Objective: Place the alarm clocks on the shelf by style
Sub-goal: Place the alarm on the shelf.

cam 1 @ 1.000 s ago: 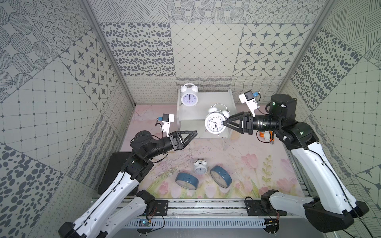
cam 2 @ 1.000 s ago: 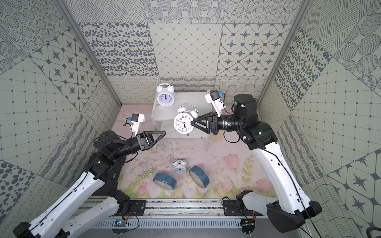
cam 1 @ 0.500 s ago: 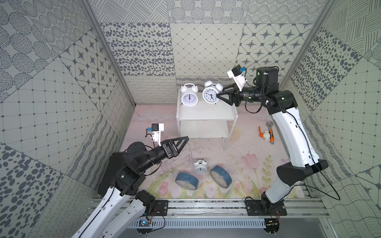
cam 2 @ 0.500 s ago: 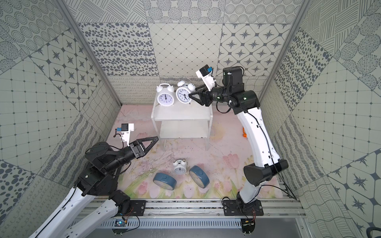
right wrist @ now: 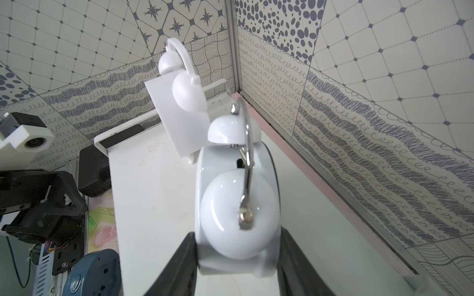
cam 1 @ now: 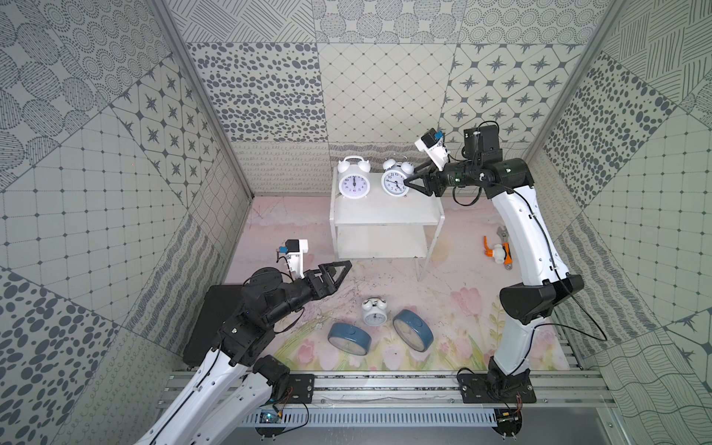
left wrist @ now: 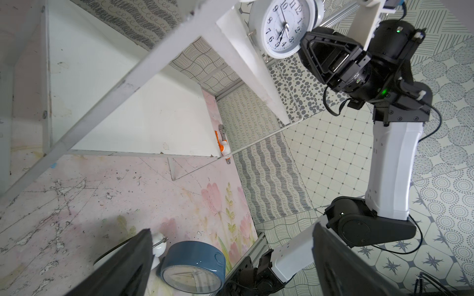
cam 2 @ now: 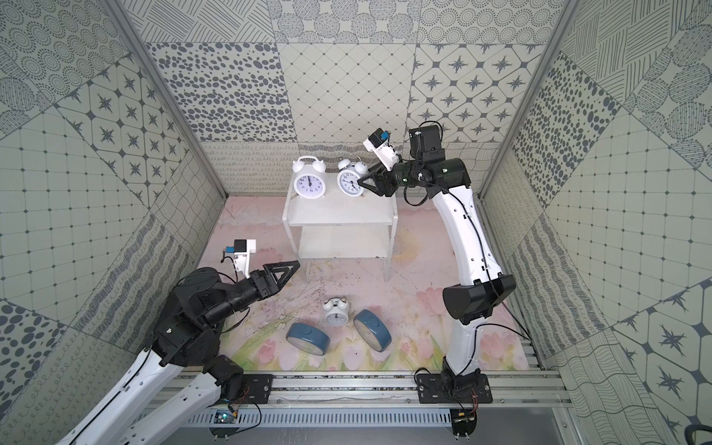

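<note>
The white two-tier shelf (cam 1: pixel 385 215) stands at the back in both top views. One white twin-bell alarm clock (cam 1: pixel 353 184) stands on the left of its top tier. Beside it, my right gripper (cam 1: pixel 407 184) is shut on a second twin-bell clock (cam 1: pixel 393 181) at the top tier; the fingers (right wrist: pixel 179 264) press its case (right wrist: pixel 237 205) front and back. I cannot tell whether its feet touch. A smaller twin-bell clock (cam 1: pixel 374 313) and two blue-cased clocks (cam 1: pixel 348 338) (cam 1: pixel 413 334) lie on the floor mat. My left gripper (cam 1: pixel 343 267) hangs open above the mat, front left of the shelf, holding nothing.
An orange-and-white tool (cam 1: pixel 497 250) lies on the mat right of the shelf, behind my right arm. A black pad (cam 1: pixel 215 319) sits at the left wall under my left arm. A metal rail (cam 1: pixel 385 385) runs along the front. Patterned walls enclose the mat.
My right arm carried the twin-bell clock from in front of the shelf back and slightly down to the top tier, beside the other one. My left arm drew back toward the front left, still open.
</note>
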Robot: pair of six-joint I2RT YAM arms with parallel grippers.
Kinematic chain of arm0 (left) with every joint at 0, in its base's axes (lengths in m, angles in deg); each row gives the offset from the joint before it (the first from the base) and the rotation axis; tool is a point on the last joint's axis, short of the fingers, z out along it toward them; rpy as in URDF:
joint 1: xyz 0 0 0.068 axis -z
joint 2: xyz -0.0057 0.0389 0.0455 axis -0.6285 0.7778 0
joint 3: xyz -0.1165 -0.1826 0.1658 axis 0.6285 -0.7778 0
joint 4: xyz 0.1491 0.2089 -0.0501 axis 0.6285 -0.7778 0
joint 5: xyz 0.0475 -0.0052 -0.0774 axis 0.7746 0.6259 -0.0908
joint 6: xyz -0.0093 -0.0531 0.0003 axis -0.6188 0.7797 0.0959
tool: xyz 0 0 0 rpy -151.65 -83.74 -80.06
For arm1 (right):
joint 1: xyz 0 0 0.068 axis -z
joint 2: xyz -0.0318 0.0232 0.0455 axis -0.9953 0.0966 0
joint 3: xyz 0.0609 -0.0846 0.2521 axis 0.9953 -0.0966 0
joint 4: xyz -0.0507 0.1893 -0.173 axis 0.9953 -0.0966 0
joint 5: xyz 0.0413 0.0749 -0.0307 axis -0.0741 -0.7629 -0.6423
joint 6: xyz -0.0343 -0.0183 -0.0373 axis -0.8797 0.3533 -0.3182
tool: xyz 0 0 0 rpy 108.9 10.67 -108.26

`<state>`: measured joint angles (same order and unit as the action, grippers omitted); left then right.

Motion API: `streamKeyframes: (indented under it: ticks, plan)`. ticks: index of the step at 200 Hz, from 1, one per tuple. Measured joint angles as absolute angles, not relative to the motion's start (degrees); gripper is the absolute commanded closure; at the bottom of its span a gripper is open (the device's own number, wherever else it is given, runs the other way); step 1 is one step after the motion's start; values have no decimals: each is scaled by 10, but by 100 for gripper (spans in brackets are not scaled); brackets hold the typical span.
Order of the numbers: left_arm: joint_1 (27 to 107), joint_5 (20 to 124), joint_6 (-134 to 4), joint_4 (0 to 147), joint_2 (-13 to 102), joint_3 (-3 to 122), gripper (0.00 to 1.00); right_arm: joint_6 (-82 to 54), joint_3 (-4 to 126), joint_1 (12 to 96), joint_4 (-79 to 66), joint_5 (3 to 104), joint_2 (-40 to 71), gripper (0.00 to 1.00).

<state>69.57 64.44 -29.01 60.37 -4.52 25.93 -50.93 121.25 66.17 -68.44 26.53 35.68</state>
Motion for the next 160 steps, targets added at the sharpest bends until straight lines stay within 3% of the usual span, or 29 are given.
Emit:
streamKeyframes:
  ticks: [49,70,94,160]
  plan:
    - [695,644,-290,605,-34,250,1,-515,1122,666,-656,269,295,53]
    - [695,644,-290,609,-30,246,0,-516,1099,668,-648,272,278,34]
    - [695,643,-289,618,-26,242,0,-515,1092,669,-635,275,273,22]
    - [694,642,-288,626,-25,237,0,-520,1047,669,-613,306,255,15]
